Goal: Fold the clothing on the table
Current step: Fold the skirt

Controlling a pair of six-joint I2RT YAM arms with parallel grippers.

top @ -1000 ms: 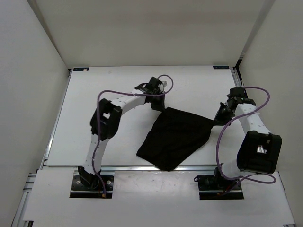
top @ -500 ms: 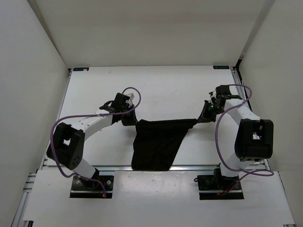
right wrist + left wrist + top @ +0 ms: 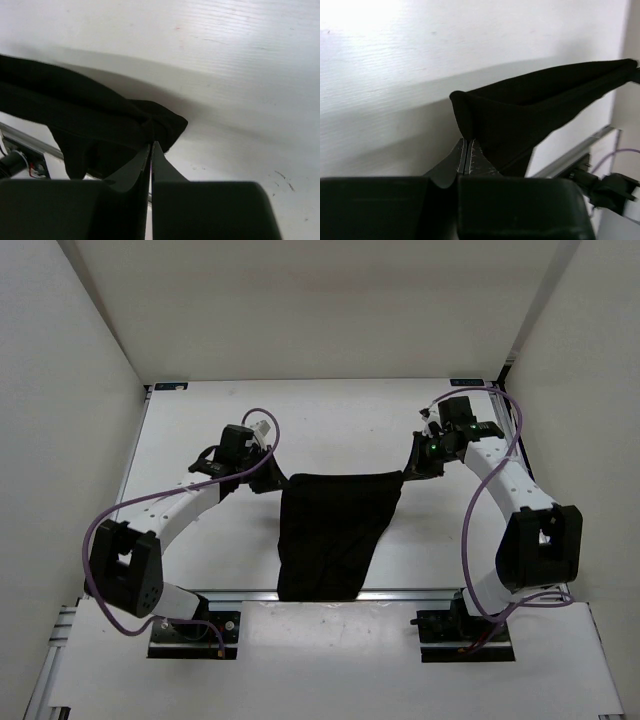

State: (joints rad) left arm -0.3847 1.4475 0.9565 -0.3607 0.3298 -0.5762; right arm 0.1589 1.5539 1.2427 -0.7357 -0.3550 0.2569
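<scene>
While left hand (image 3: 275,480), right hand (image 3: 410,469) pinch corners, clothing (image 3: 330,530) taut

Overhead and close wrist cameras share the clothing (image 3: 335,530)

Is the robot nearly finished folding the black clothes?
Not yet. Done: the clothing is picked up by two top corners. In hand: the left end effector and right end effector pinch those corners, stretching it above the table. Left: laying it down and making the folds; no neat fold shows yet.
</scene>
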